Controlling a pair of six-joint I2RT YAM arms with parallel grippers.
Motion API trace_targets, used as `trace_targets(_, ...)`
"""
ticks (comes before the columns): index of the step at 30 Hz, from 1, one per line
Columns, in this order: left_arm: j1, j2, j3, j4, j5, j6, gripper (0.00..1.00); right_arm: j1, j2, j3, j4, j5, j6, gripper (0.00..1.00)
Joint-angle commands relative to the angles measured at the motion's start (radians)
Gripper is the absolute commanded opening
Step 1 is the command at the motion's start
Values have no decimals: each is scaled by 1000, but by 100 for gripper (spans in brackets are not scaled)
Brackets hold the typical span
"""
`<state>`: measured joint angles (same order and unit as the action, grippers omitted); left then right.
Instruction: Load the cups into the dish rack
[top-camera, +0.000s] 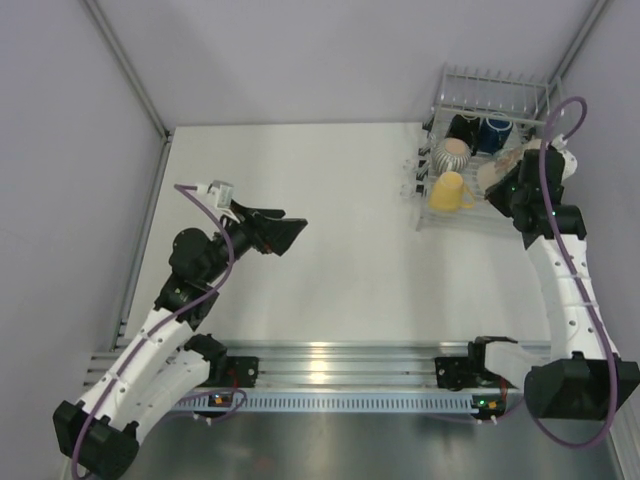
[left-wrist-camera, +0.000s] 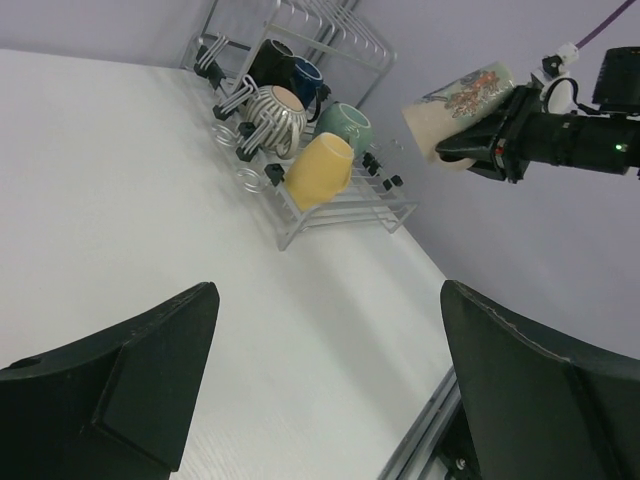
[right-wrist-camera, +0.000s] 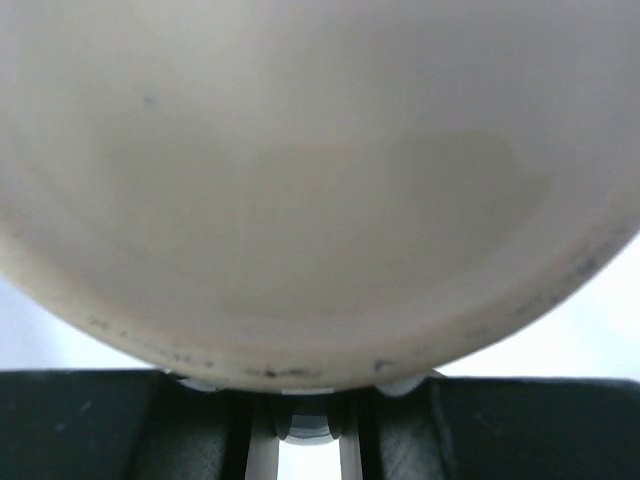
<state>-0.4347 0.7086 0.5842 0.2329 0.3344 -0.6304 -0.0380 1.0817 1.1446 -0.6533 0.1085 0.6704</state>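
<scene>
Between the fingers of the right tool (left-wrist-camera: 487, 150), above the rack (top-camera: 497, 78), the cream mug (left-wrist-camera: 458, 97) lies on its side, clear of the wires. The tool is closed on one end of it, and the body sticks out sideways past the fingertips. Whether the pinch is on the rim wall or the handle cannot be told. From that wrist's own camera the cream wall fills nearly everything.

Below and beside this tool five mugs already sit in the rack: yellow (top-camera: 450, 190), grey ribbed (top-camera: 453, 153), teal (left-wrist-camera: 347, 125), blue (top-camera: 495, 133) and black (top-camera: 462, 128).

The mug looks like glazed ceramic, so it is probably stiff, smooth and fairly heavy for so narrow a grip. Held at one end, its weight may twist it in the fingers, and the glaze offers little friction. It could chip against wire or a neighbour, so a slow lowering into the free space nearest the tool seems wise.

The left tool (top-camera: 285, 232) hangs wide open over the desk (top-camera: 330, 290), well apart from everything, holding nothing.
</scene>
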Motion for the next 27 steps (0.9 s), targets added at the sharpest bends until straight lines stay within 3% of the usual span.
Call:
trace_targets(1, -2, -35, -14, 17, 25, -37, 98, -11, 26, 73, 144, 245, -84, 0)
trace_targets(19, -2, -70, -52, -3, 43, -5, 98, -72, 312, 104, 296, 387, -28, 0)
trace_targets(27, -2, -29, -44, -3, 32, 1, 98, -76, 360, 60, 317, 413, -3, 0)
